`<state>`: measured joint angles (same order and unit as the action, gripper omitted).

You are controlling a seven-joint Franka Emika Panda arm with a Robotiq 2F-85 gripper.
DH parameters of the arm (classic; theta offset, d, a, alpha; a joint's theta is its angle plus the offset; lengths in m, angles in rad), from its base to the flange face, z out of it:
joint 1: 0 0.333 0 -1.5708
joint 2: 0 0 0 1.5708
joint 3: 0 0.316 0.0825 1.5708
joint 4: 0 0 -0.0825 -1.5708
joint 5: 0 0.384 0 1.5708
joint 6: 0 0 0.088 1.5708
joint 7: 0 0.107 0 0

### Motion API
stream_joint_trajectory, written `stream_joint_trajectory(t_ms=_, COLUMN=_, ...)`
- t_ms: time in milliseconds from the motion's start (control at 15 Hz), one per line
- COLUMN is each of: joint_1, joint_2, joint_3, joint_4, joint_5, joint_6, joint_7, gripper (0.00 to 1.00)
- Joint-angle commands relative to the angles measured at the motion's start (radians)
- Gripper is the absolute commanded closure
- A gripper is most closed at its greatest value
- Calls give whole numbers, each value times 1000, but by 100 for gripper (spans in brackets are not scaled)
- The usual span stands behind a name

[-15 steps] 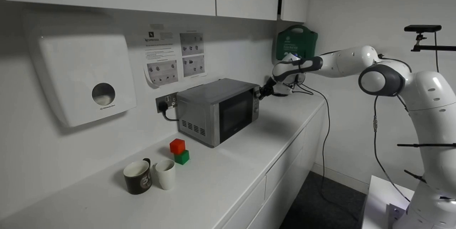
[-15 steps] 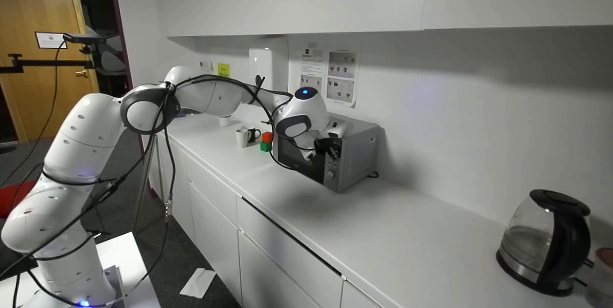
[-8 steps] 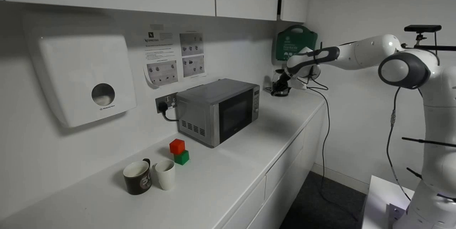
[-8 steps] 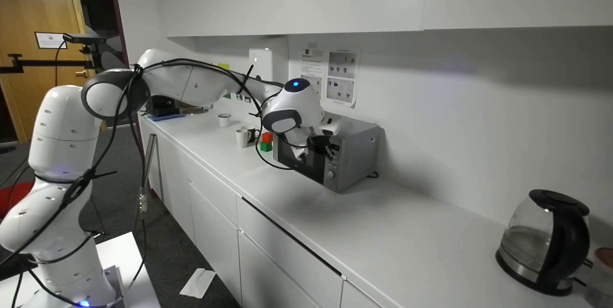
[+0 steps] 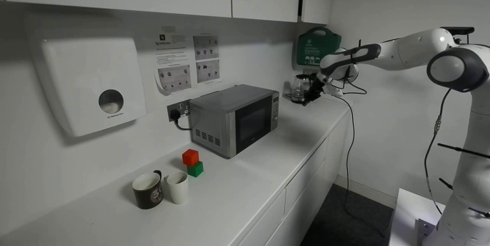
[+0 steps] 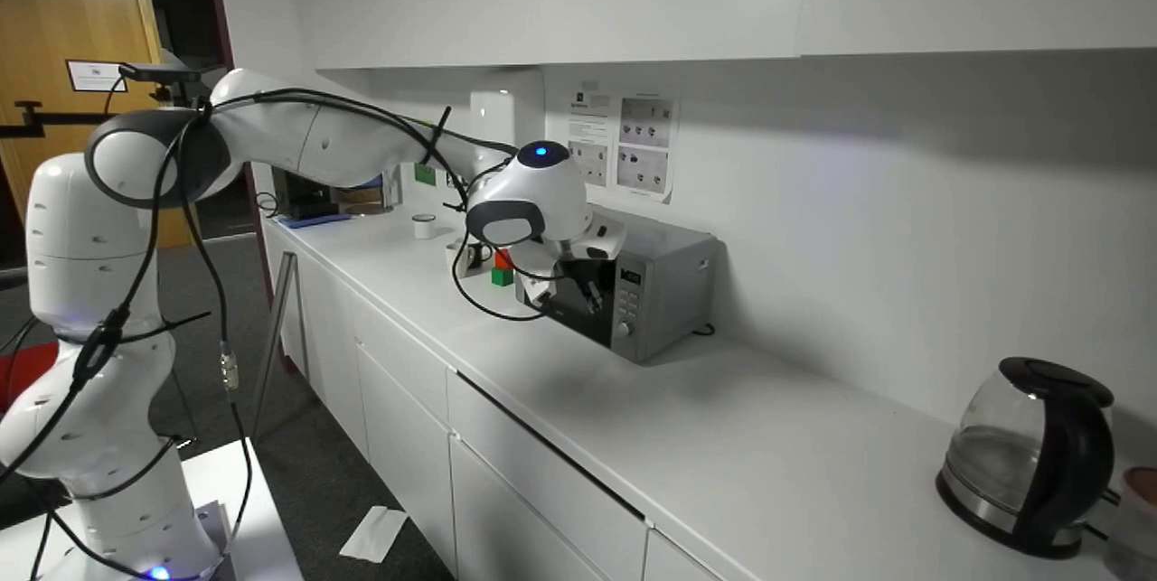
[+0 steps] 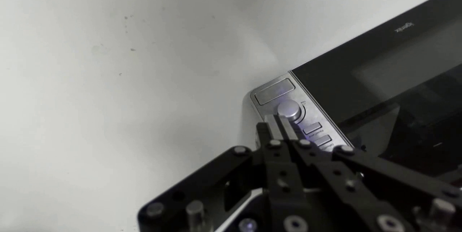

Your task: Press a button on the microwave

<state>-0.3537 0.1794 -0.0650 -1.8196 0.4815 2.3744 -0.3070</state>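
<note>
In an exterior view, the boxy silver metal microwave (image 5: 232,121) stands mid-frame, dark glass door (image 5: 253,119) hiding its inside; the black two-fingered gripper (image 7: 280,126) hangs apart from it, tips pressed together. Contents are unclear in the white-lined black mug (image 5: 147,193) and tapered white mug (image 5: 178,189), lower left, and glass kettle (image 6: 999,459), lower right in an exterior view.

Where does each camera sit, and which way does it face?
Exterior view: above the counter near the mugs, facing along it past the microwave; arm at picture right.
Exterior view: near the kettle, facing roughly back towards the door; arm at picture left.
Wrist view: behind the shut gripper, seen at bottom, facing the counter and control panel.
Both exterior views share microwave, mugs, kettle and arm.
</note>
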Motion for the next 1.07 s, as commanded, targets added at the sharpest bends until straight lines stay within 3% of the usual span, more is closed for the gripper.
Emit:
stream_joint_trajectory(t_ms=0, joint_1=14, joint_2=-120, joint_3=-42, joint_4=-123, joint_5=18, joint_6=-34, joint_7=-81, gripper=100)
stream_joint_trajectory(t_ms=600, joint_1=60, joint_2=-238, joint_3=-116, joint_4=-255, joint_5=-19, joint_6=-36, joint_7=-133, gripper=100)
stream_joint_trajectory(t_ms=733, joint_1=71, joint_2=-248, joint_3=-127, joint_4=-262, joint_5=-38, joint_6=-44, joint_7=-109, gripper=72)
stream_joint_trajectory(t_ms=800, joint_1=77, joint_2=-200, joint_3=-130, joint_4=-223, joint_5=-19, joint_6=-29, joint_7=-104, gripper=91)
stream_joint_trajectory(t_ms=933, joint_1=82, joint_2=-208, joint_3=-135, joint_4=-230, joint_5=-25, joint_6=-29, joint_7=-104, gripper=75)
stream_joint_trajectory(t_ms=1000, joint_1=83, joint_2=-209, joint_3=-136, joint_4=-231, joint_5=-26, joint_6=-29, joint_7=-104, gripper=72)
